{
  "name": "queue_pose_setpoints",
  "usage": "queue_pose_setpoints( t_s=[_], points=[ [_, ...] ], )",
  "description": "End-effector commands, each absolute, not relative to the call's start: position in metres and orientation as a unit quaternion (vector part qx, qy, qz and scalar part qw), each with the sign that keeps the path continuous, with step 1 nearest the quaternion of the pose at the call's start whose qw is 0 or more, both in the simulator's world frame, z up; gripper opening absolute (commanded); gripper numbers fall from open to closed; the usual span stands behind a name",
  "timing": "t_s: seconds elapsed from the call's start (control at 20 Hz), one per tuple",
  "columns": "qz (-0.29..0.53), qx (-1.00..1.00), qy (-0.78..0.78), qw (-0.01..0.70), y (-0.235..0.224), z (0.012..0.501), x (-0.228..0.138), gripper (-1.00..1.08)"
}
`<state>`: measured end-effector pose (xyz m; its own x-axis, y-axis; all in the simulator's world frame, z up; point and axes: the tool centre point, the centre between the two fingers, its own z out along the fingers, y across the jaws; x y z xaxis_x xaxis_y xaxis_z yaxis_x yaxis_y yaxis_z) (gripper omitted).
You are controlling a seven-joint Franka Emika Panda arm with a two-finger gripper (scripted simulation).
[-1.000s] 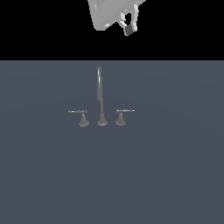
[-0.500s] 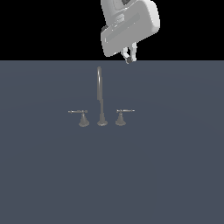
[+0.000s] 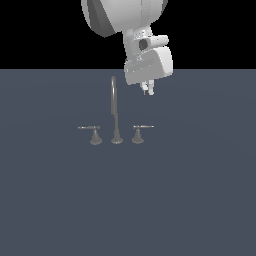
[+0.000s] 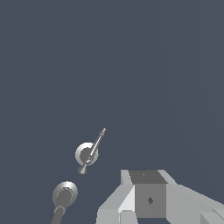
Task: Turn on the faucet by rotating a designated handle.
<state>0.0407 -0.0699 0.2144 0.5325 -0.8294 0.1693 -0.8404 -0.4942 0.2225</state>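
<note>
The faucet (image 3: 115, 107) stands on the dark grey surface, with a tall arched spout and two low lever handles. The designated handle (image 3: 139, 131) is on the exterior view's right of the spout, its thin bar pointing to that view's right. The twin handle (image 3: 91, 132) has its bar pointing left. My gripper (image 3: 148, 90) hangs in the air above and slightly behind the designated handle, apart from it, fingers together and empty. In the wrist view the designated handle (image 4: 89, 153) and the spout's base (image 4: 64, 195) lie below, with my fingers (image 4: 148, 199) at the edge.
The flat dark grey surface (image 3: 200, 190) spreads all around the faucet. The white arm body (image 3: 125, 20) rises above the gripper against a black background.
The arm has come down and towards the faucet; the gripper now hangs lower, close above the designated handle's side of the spout. The faucet has not moved.
</note>
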Motion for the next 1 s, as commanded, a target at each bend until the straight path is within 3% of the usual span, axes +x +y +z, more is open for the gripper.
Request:
queue_pose_setpoints(
  t_s=[0.0, 0.95],
  points=[
    [0.021, 0.853, -0.506, 0.129, -0.071, 0.195, 0.050, -1.00],
    [0.006, 0.746, -0.666, 0.020, -0.076, 0.080, 0.098, -1.00]
  ],
)
